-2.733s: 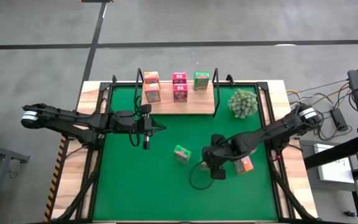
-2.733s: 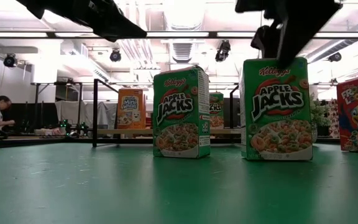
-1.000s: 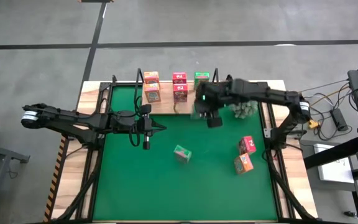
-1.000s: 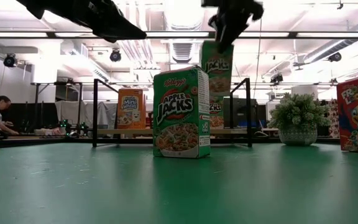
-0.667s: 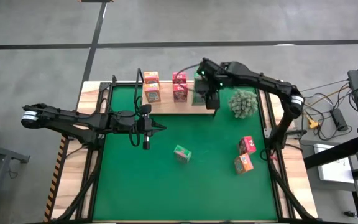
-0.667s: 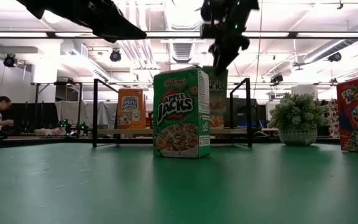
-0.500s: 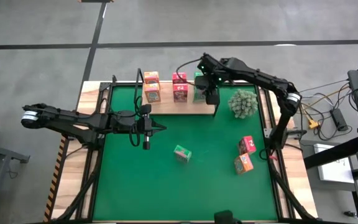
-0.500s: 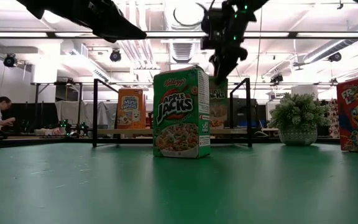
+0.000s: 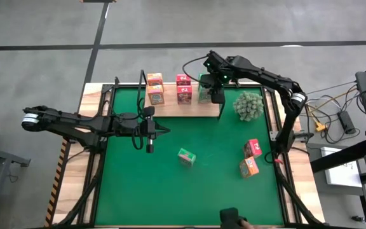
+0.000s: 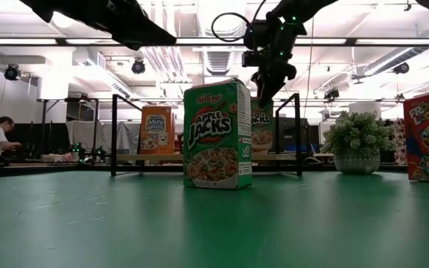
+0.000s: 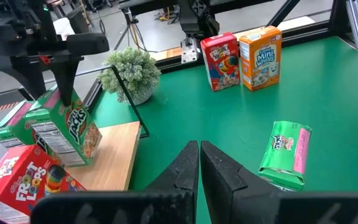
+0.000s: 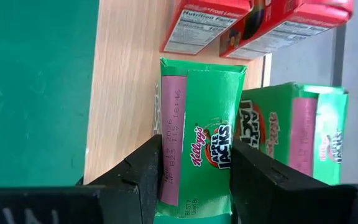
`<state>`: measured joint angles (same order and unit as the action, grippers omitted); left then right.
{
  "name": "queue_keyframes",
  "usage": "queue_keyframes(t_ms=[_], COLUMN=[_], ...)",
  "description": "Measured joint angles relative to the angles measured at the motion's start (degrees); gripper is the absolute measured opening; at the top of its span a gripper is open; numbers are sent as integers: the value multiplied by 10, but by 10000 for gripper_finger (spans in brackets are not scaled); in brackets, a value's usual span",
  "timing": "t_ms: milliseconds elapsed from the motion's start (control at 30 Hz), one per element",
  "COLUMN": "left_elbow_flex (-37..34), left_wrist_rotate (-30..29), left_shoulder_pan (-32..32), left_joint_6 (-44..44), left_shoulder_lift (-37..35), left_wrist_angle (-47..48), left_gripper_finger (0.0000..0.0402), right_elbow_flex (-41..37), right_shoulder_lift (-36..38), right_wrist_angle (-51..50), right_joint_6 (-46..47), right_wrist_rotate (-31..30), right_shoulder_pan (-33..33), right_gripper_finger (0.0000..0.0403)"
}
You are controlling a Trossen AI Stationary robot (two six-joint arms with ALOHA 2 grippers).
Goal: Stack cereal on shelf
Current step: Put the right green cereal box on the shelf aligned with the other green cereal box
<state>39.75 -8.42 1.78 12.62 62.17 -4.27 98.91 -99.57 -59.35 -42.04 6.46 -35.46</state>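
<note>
My right gripper is over the wooden shelf at the far edge, opening around a green cereal box. A second green box stands behind it. Pink boxes and orange boxes stand further left on the board. A green box rests on the mat mid-table. A pink box and an orange box are at the right. My left gripper hangs shut above the mat's left half, touching nothing. My right gripper has the green box's top end between its two fingers, one on each of two opposite faces. The fingers come from above, slanting down. The box hangs tilted below them, its lower end at the board; whether it touches the board I cannot tell.
A fuzzy plant ball sits right of the shelf, close to my right arm. Black wire uprights stand at the shelf's sides. Bare board shows in front of the boxes.
My right gripper has carried the green box toward the far edge and upward, from above the mat in front of the shelf to over the board. The box has come beside the pink boxes, in front of the other green box. The gripper is opening around it.
</note>
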Motion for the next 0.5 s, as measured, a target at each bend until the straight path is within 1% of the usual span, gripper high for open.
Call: queue_keyframes(t_ms=[500], left_elbow_flex=[0], left_wrist_rotate=[0], left_shoulder_pan=[0], left_joint_6=[0], left_shoulder_lift=[0], left_wrist_angle=[0], left_gripper_finger=[0], right_elbow_flex=[-6], right_shoulder_lift=[0], right_wrist_angle=[19], right_joint_6=[0], right_wrist_rotate=[-4], right_shoulder_pan=[-4], right_gripper_finger=[194])
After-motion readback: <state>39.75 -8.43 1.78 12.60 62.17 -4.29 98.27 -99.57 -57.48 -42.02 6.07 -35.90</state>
